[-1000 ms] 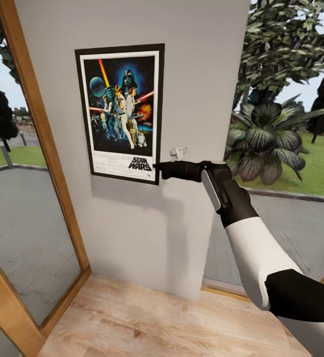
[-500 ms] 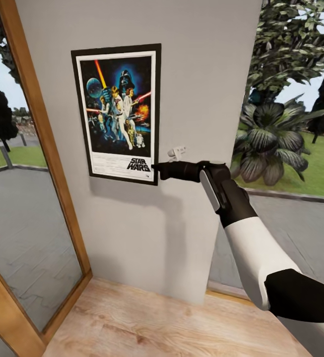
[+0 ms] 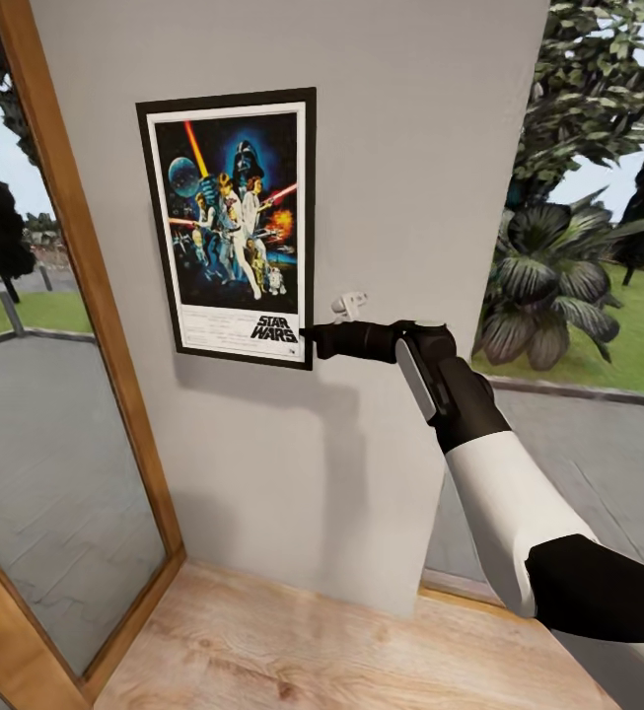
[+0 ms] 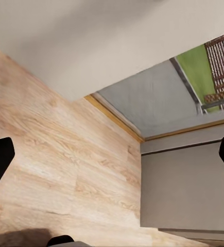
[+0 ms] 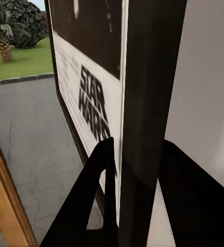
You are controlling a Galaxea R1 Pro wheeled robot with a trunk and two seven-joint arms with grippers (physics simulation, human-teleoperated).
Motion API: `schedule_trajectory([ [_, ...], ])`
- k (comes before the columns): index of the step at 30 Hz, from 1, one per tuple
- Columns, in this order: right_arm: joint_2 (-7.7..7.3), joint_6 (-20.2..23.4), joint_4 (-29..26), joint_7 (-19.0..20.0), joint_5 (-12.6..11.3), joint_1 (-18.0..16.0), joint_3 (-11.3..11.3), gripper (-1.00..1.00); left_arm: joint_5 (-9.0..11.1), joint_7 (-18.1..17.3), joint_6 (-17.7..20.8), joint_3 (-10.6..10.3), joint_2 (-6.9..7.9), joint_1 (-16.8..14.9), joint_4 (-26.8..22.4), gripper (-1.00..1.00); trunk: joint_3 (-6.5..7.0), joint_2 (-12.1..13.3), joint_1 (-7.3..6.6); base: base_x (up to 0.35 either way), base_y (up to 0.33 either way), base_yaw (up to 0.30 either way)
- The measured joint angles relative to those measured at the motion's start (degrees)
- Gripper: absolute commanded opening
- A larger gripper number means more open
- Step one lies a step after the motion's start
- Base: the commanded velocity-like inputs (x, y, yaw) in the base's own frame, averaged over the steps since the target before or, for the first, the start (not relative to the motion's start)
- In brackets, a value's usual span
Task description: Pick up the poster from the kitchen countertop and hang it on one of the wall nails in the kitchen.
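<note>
Over the last second the wall in the head view has slid, so your camera moved, and the poster [image 3: 230, 225] with it: against the wall [image 3: 410, 177] it sits farther from the right edge, upright and flat, with your right end effector [image 3: 309, 335] still at its lower right corner. In the right wrist view the two fingers [image 5: 99, 170] straddle the black frame edge, closed on it, so you have not let go yet. I judge the hang is nearly done; whether the frame actually bears on a nail you cannot tell, since none is visible behind it. Count: one poster, one wall panel between two windows [image 3: 55, 375], one arm raised. Your left end effector [image 4: 112, 164] hangs over the wood floor [image 4: 50, 170], fingers spread wide, holding nothing.
</note>
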Motion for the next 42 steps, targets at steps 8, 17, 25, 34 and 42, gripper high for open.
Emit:
schedule_trajectory([
  [8,0.00,-0.01,-0.08,0.00,-0.04,0.00,0.01,-1.00,0.01,0.00,0.00,0.00,0.00,0.00,0.00,1.00,0.00,0.01,0.02,0.081,0.015,0.000],
  [17,0.00,-0.01,-0.09,0.00,-0.07,0.00,0.01,-1.00,0.03,0.00,0.00,0.00,0.00,0.00,0.00,1.00,0.00,0.01,0.02,0.029,0.080,0.000],
  [25,0.00,-0.01,-0.09,0.08,-0.11,0.00,0.01,-1.00,0.03,0.00,0.02,0.00,0.03,0.00,0.00,1.00,0.00,0.01,0.02,0.083,0.091,0.000],
  [34,0.00,-0.01,-0.09,0.09,-0.15,0.00,0.01,-1.00,0.02,0.00,0.02,-0.01,0.07,0.00,0.00,1.00,0.00,0.01,0.01,0.090,0.077,0.000],
  [42,0.00,-0.01,-0.09,0.09,-0.13,0.00,0.01,-1.00,0.05,0.00,0.00,0.00,0.12,0.00,0.00,1.00,0.00,0.01,0.01,0.154,0.013,0.000],
])
